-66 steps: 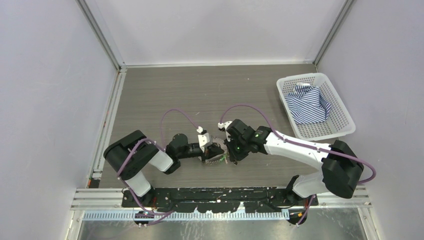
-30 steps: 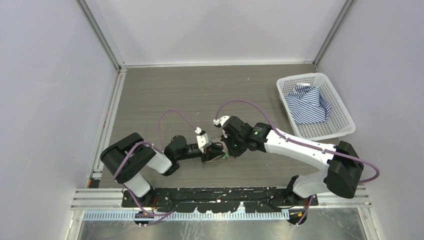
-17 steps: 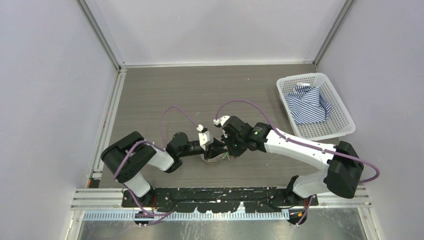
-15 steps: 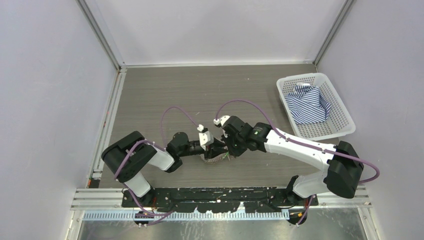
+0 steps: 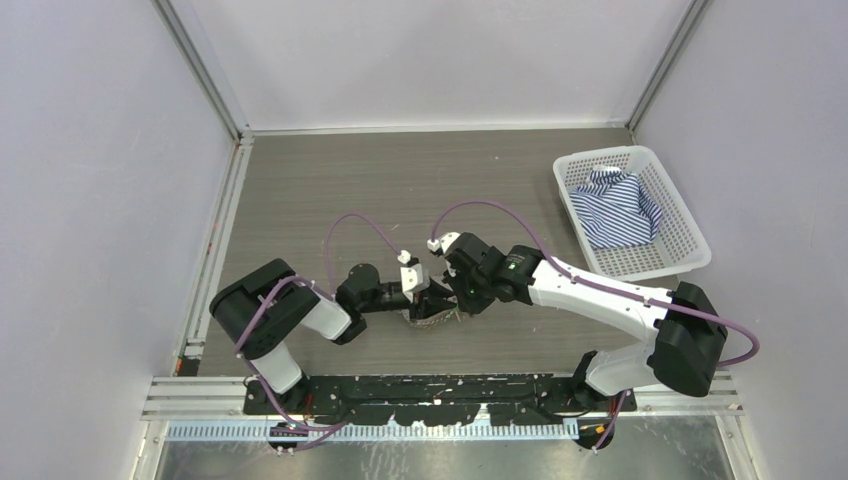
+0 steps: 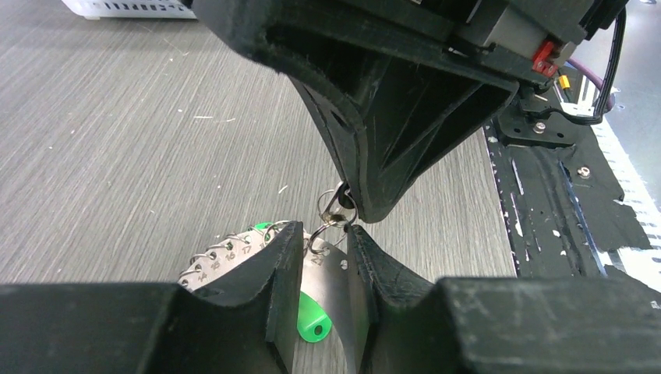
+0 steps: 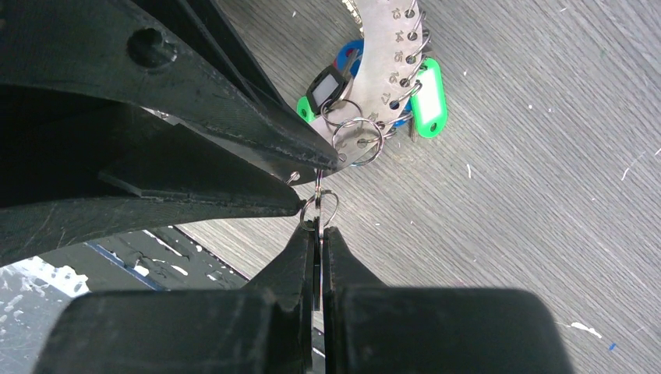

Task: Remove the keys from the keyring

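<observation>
Since earlier, my left end effector had spread apart, astride the silvery jagged metal keyring held above the table. My right end effector pinched a small wire ring just above it.

Black joints, white links, looping purple cables on left arm and right arm. Matte black wedge fingers on left pincer, right pincer.

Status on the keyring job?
Right gripper shut on small silver split ring. Left gripper open, straddling toothed silvery-grey metal keyring. Green-headed key attached. No obstruction seen.
</observation>
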Controlling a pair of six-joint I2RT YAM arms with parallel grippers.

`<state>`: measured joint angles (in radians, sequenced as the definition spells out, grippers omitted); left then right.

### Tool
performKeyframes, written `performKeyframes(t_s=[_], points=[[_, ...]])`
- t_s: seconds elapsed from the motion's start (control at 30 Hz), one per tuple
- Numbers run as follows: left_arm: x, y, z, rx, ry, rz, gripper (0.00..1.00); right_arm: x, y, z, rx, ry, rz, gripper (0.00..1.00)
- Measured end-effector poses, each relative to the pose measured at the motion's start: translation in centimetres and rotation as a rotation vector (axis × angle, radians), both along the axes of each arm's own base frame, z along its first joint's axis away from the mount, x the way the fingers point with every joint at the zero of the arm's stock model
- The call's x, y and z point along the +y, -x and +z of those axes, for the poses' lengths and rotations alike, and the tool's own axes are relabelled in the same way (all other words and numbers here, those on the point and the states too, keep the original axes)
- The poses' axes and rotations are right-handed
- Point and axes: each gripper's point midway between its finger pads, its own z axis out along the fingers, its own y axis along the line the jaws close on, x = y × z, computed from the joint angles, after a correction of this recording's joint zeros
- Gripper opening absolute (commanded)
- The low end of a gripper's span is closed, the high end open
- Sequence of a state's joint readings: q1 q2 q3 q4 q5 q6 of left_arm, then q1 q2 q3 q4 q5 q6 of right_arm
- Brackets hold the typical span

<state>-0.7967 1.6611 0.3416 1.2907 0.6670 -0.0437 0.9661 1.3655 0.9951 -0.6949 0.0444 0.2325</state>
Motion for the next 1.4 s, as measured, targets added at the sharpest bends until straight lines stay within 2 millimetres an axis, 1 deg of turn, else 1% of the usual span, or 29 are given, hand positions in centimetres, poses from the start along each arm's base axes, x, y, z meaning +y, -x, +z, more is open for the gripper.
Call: performKeyframes(t_s=[0.17, 0.3, 0.5, 0.6, 0.73, 0.77, 0.93, 1.17, 1.4], points=[[0.0, 0.1, -0.6, 0.014, -0.013, -0.007, 0.27, 0.0, -0.1, 0.0, -0.003, -0.001, -0.002, 0.01], [0.0, 0.2, -0.7, 0.016, -0.015, -0.008, 0.27, 0.1, -0.1, 0.1, -0.005, -0.004, -0.001, 0.01], [-0.1, 0.1, -0.7, 0.015, -0.013, -0.011, 0.22, 0.1, -0.1, 0.3, -0.01, -0.011, -0.001, 0.01], [-0.2, 0.0, -0.7, 0.016, -0.013, -0.013, 0.17, 0.1, -0.1, 0.3, -0.011, -0.012, -0.001, 0.01], [-0.4, 0.0, -0.7, 0.021, -0.011, -0.013, 0.02, 0.1, -0.1, 0.3, -0.011, -0.011, -0.001, 0.01], [-0.4, 0.0, -0.8, 0.023, -0.012, -0.015, 0.01, 0.0, -0.1, 0.3, -0.01, -0.01, -0.002, 0.01], [-0.4, 0.2, -1.0, 0.027, -0.015, -0.022, 0.0, -0.3, -0.1, 0.0, -0.014, 0.002, -0.008, 0.01], [-0.4, 0.1, -0.7, 0.025, -0.003, -0.011, 0.0, -0.9, 0.2, 0.1, -0.022, -0.006, -0.018, 0.01], [-0.1, 0.2, -0.7, 0.036, 0.006, 0.008, 0.0, -1.3, 0.6, -0.6, -0.012, -0.003, -0.029, 0.01]])
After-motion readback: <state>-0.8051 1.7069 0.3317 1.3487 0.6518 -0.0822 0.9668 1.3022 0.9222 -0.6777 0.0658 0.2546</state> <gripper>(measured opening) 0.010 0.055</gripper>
